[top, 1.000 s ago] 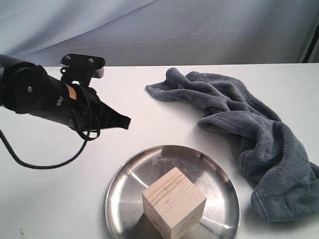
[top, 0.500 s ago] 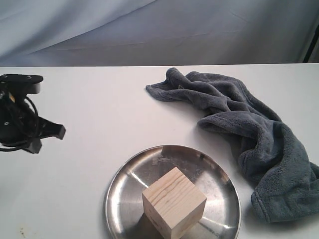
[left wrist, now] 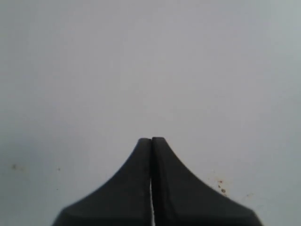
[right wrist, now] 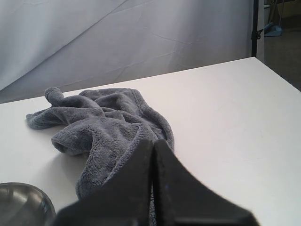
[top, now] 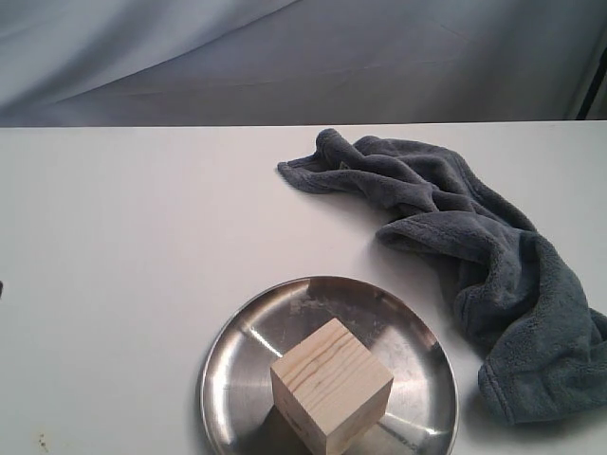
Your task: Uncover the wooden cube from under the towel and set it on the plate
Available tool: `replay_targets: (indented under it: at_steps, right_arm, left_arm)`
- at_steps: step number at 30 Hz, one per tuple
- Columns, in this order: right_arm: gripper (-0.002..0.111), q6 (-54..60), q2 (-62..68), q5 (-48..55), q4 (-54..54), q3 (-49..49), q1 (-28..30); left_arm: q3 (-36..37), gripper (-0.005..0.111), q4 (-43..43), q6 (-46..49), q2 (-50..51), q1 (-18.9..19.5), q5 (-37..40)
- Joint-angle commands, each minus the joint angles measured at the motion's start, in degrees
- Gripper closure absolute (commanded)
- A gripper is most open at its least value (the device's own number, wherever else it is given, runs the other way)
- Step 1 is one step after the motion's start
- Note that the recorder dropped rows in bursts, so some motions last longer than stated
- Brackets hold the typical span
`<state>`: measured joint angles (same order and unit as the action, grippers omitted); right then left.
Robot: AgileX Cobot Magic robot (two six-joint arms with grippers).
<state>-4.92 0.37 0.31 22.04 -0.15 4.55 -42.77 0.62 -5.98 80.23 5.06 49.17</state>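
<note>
The pale wooden cube (top: pixel 331 386) stands uncovered on the shiny steel plate (top: pixel 256 332) at the front of the table, one corner turned toward the camera. The blue-grey towel (top: pixel 474 256) lies crumpled to the right of the plate, apart from the cube. Neither arm shows in the exterior view. My left gripper (left wrist: pixel 151 140) is shut and empty over bare white tabletop. My right gripper (right wrist: pixel 154 141) is shut too, holding nothing, with the towel (right wrist: pixel 101 122) lying just beyond its tips and the plate's rim (right wrist: pixel 21 188) off to one side.
A grey cloth backdrop (top: pixel 303 57) hangs behind the white table (top: pixel 123 218). A few small brown specks (left wrist: pixel 221 186) mark the tabletop near the left gripper. A dark stand (right wrist: pixel 256 33) rises past the table's far corner.
The left arm has pulled back leftward across the table and left the exterior view. Cube, plate and towel have not moved.
</note>
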Motion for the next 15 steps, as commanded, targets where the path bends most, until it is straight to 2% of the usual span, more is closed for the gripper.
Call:
replay_targets:
  at_steps: [1, 7, 12, 15]
  right_arm:
    - [0.105, -0.2, -0.4, 0.7, 0.3, 0.1, 0.0]
    - [0.105, -0.2, -0.4, 0.7, 0.3, 0.1, 0.0]
    - [0.105, -0.2, -0.4, 0.7, 0.3, 0.1, 0.0]
    - [0.105, -0.2, -0.4, 0.7, 0.3, 0.1, 0.0]
  left_arm:
    - [3.9, 0.107, -0.6, 1.0, -8.5, 1.0, -2.7]
    - [8.3, 0.107, -3.7, 4.1, -22.7, 0.9, -5.9]
    - [10.1, 0.107, -8.0, 9.4, -34.5, 0.9, -6.2]
    - [10.7, 0.107, -8.7, 9.5, -41.6, 0.9, -6.5]
